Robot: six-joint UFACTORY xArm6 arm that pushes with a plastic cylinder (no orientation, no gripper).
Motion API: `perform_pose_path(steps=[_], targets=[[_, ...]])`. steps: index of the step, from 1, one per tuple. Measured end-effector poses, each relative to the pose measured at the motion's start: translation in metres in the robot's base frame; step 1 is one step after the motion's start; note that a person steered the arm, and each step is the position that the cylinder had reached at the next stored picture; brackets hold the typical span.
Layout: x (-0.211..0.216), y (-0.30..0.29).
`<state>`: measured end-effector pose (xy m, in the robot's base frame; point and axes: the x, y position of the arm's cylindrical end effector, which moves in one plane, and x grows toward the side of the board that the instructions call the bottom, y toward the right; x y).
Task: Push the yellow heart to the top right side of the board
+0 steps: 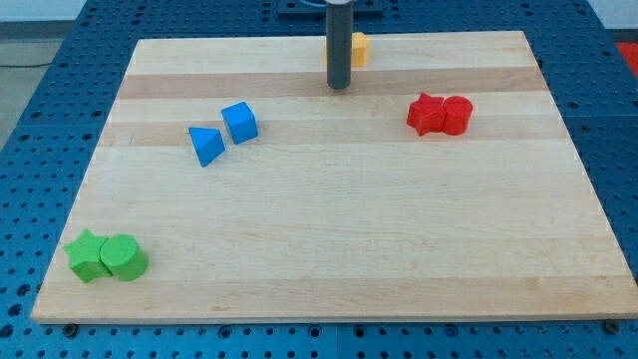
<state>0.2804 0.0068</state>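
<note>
A yellow block (359, 48) sits at the view's top middle of the wooden board (329, 229), mostly hidden behind the rod, so its shape cannot be made out. My tip (339, 86) rests on the board just below and slightly left of the yellow block, close to it; whether they touch cannot be told. The rod rises straight up out of the view's top.
A blue cube (239, 122) and a blue triangular block (206, 146) lie left of centre. Two red blocks (440, 114) touch each other at the right. A green star (88, 256) and a green cylinder (124, 258) sit at the bottom left corner.
</note>
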Motion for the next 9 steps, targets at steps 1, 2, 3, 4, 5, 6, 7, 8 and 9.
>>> perform_pose_path(steps=[1, 2, 3, 4, 5, 6, 7, 8, 9], targets=[[-0.032, -0.002], [-0.046, -0.014], [-0.046, -0.068], [-0.076, -0.092], [-0.087, -0.075], [-0.084, -0.040], [-0.083, -0.003], [-0.083, 0.031], [-0.083, 0.062]])
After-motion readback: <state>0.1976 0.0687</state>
